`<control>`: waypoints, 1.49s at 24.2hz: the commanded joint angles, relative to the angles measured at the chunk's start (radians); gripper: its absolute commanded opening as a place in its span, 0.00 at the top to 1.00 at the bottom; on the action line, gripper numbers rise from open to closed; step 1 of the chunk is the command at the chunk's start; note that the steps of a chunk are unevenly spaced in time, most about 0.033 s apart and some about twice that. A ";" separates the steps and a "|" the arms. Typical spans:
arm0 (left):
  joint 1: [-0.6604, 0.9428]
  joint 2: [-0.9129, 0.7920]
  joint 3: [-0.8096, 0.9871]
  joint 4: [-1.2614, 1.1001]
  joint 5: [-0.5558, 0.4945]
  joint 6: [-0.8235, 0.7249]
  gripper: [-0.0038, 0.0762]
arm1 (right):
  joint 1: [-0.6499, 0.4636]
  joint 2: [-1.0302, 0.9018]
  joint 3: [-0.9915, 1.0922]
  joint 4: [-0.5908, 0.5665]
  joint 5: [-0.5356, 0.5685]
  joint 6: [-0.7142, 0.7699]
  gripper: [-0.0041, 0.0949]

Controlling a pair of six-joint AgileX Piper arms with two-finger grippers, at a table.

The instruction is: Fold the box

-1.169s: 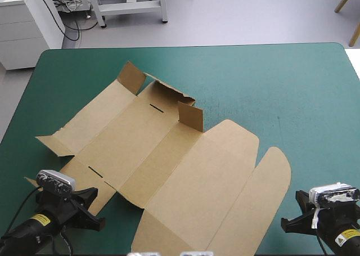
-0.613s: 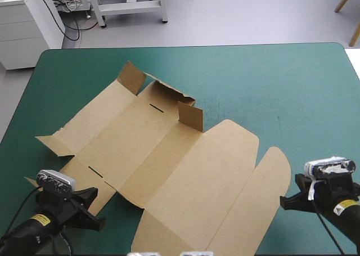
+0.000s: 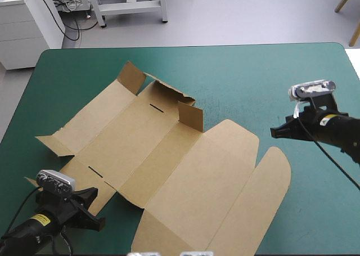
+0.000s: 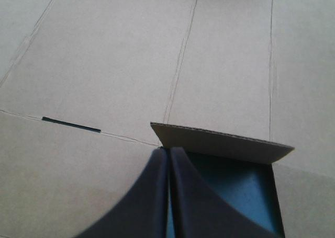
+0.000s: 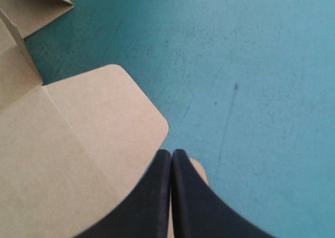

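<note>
— High view first: how does the right gripper stand?
— Its two broad black fingers are pressed together into one point, with nothing between them. It is at the right of the frame, over the teal-green cover of the table. Its tip points toward the box, a flat cut sheet of brown board, near that sheet's rounded edge.
— And its own wrist view?
— There the right gripper shows as one pointed arch. Ahead and to one side lies a rounded brown lid panel of the box, flat on the cover. A sliver of another rounded brown edge shows just beside the fingers.
— The left gripper?
— In the left wrist view the left gripper is likewise closed tight and grips nothing. Its tip sits just at the slightly lifted edge of a small brown flap, and the cover shows under that flap. Beyond it lies flat board crossed by crease lines, with a short dark slit.
— Where is the box as a whole?
— In the high view it lies spread on the slant, from the upper left of the frame down to the bottom middle. Three short end flaps stand raised at its far end, and the rest lies mostly flat. The left gripper sits at the lower left of the frame, beside the box's near corner.
</note>
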 commanded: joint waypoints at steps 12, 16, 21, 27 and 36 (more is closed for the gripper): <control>0.002 0.010 -0.025 -0.038 -0.046 -0.003 0.96 | 0.155 0.419 -0.536 0.041 0.061 -0.083 0.97; 0.002 0.010 -0.025 -0.038 -0.046 0.002 0.96 | 0.237 0.592 -0.717 0.084 0.146 -0.078 0.97; 0.002 0.010 -0.025 -0.038 -0.046 -0.003 0.96 | 0.346 0.736 -0.856 0.094 0.190 -0.103 0.97; 0.002 0.010 -0.025 -0.035 -0.047 -0.003 0.96 | 0.382 0.787 -0.859 0.101 0.225 -0.149 0.97; 0.002 0.010 -0.025 -0.035 -0.048 -0.003 0.96 | 0.382 0.790 -0.859 0.099 0.225 -0.128 0.84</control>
